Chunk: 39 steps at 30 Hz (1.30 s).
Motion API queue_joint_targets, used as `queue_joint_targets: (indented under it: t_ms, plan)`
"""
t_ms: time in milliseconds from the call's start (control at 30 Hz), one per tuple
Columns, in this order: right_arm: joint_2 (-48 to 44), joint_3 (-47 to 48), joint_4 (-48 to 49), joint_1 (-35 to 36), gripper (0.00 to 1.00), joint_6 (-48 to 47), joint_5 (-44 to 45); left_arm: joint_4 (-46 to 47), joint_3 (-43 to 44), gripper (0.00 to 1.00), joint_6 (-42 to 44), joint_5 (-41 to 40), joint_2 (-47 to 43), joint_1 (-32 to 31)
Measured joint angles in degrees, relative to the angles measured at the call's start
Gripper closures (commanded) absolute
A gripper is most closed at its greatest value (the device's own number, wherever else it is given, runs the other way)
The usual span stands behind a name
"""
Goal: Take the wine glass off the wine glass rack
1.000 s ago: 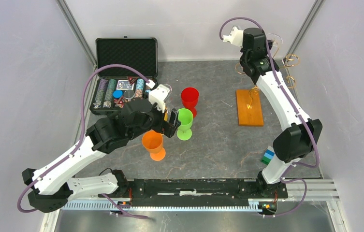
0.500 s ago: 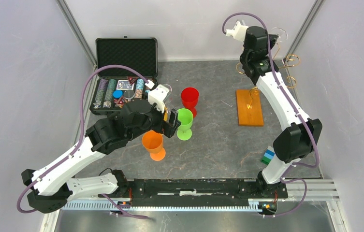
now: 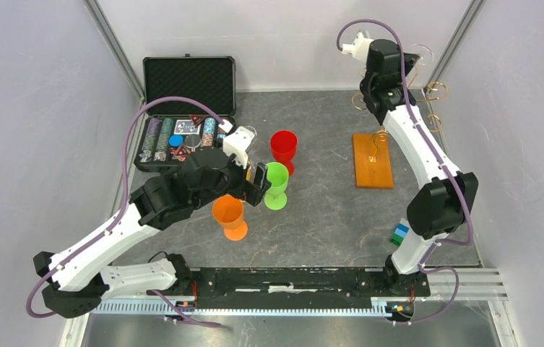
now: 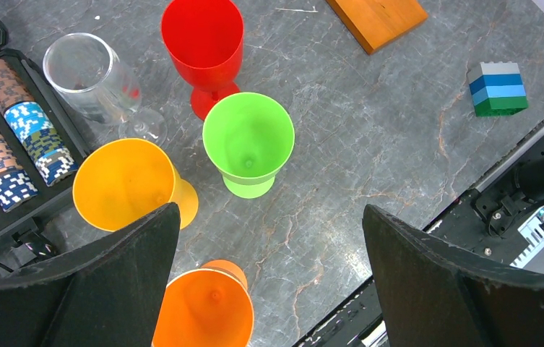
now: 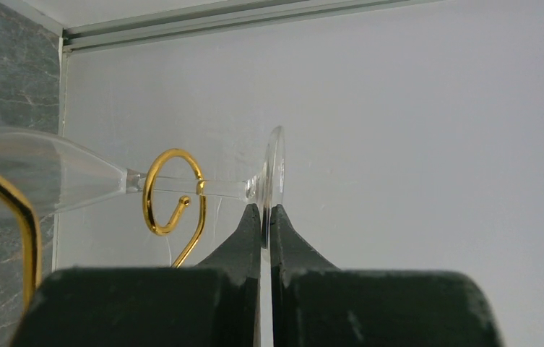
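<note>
Biggest of all, a gray stone-look table [image 3: 326, 217], under everything. Next, two white and black arms. Left arm [image 3: 110, 242] reaching from 7 o'clock toward the middle. Right arm [image 3: 420, 148] reaching from 5 o'clock way up to 1 o'clock.

At 10 o'clock, a black chip case [image 3: 189, 78], lid up, rows of chips inside.

At 2 o'clock, the wine glass rack [image 3: 372, 160]: flat orange-brown wood base on the table, thin stem, gold wire curls up high near 1 o'clock.

Left gripper [image 4: 269, 217] hanging over the cups, jaws spread wide, gripping nothing. Right gripper [image 5: 266, 217] up by the gold curls, jaws pinched tight on the round foot of the wine glass [image 5: 74, 173]. Not off the rack yet: stem lying in one gold curl, bowl on one side of the curl, foot on the other.

Then the cups, close together at 9 o'clock from the middle, all standing up. Red cup [image 4: 202, 40] at 12 o'clock of the green cup [image 4: 248, 141]. Orange cup [image 4: 207, 307] at 8 o'clock of the green one. Yellow cup [image 4: 126, 184] near the chip case. Second clear glass [image 4: 92, 76] just beside the case too.

Smallest, a little stack of blue and green blocks [image 4: 498, 88] at 4 o'clock, well apart from the cups.
</note>
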Motion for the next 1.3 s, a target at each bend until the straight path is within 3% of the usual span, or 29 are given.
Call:
queue_joint_targets:
  t_ms: [333,700,1300]
  plan:
    - [-4.81,-2.01,-8.26,1.77,1.00,2.56,-2.29,0.17,0.00,0.00,0.00,0.61,0.46,0.00]
    - [-5.92,-2.19,-9.66,6.47,1.00,3.13,-2.99,0.31,-0.02,0.00,0.00,1.07,0.09,0.00]
    - [-0.37,-2.16,10.29,10.03,1.00,2.51,-2.54,0.46,-0.02,0.00,-0.02,0.90,0.17,0.00]
